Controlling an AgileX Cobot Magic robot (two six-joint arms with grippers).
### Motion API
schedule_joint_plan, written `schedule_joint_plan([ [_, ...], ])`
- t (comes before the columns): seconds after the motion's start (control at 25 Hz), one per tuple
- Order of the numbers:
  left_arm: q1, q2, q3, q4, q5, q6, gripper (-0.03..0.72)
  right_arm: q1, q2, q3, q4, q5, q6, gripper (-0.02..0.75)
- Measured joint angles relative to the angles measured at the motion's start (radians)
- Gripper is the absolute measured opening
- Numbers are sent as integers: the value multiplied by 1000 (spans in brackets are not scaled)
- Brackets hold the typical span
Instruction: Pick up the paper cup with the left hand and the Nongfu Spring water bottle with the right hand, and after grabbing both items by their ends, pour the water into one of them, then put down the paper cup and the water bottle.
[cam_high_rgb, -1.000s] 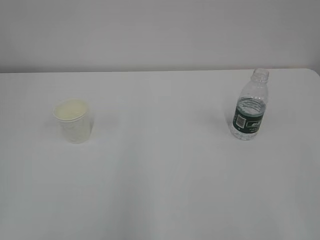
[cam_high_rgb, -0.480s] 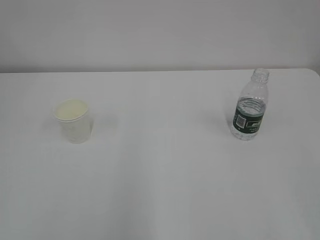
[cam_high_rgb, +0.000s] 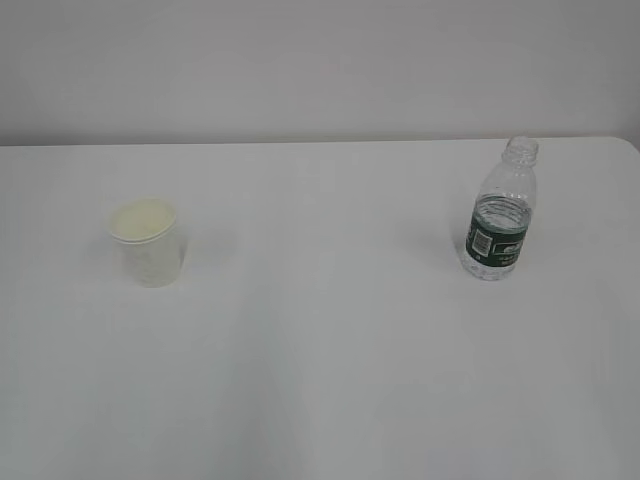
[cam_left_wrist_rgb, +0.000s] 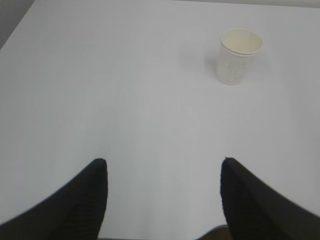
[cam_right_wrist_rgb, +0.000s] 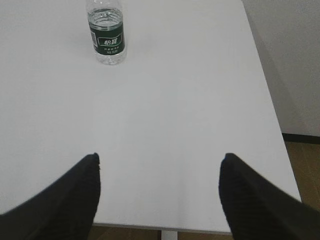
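My left claw (cam_left_wrist_rgb: 162, 170) and right claw (cam_right_wrist_rgb: 160, 165) both hung spread and empty; the cup (cam_high_rgb: 148, 242) stood far left on the counter (cam_high_rgb: 320, 350), the bottle (cam_high_rgb: 500, 215) near its right edge

— What carries everything here?
— A plain white table (cam_high_rgb: 320, 360); its far edge meets a pale wall, and its right edge shows a rounded corner.
— What stands on it?
— The paper cup (cam_high_rgb: 148, 241) on the left, upright, mouth open, cream inside. Well apart on the right, the Nongfu Spring water bottle (cam_high_rgb: 499, 212), upright and capless, dark green label around its middle.
— Is either one touching anything else?
— No, each stands alone on the bare surface.
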Motion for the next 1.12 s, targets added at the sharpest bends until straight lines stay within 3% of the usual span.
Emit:
schedule_joint_plan([
  [0.28,0,0,-8,9,-32,0,513,0,0,-11,0,-29,0,563],
  [0.52,0,4,-21,9,-447,0,513,0,3,-42,2,-113,0,563],
  [0.64,0,36,-21,23,-565,0,513,0,46,-48,4,-159,-4,563],
  [0.84,0,162,-22,36,-601,0,513,0,138,-52,4,-335,-8,563],
  [1.12,0,306,-48,37,-671,0,481,0,283,-121,6,-468,-10,563],
])
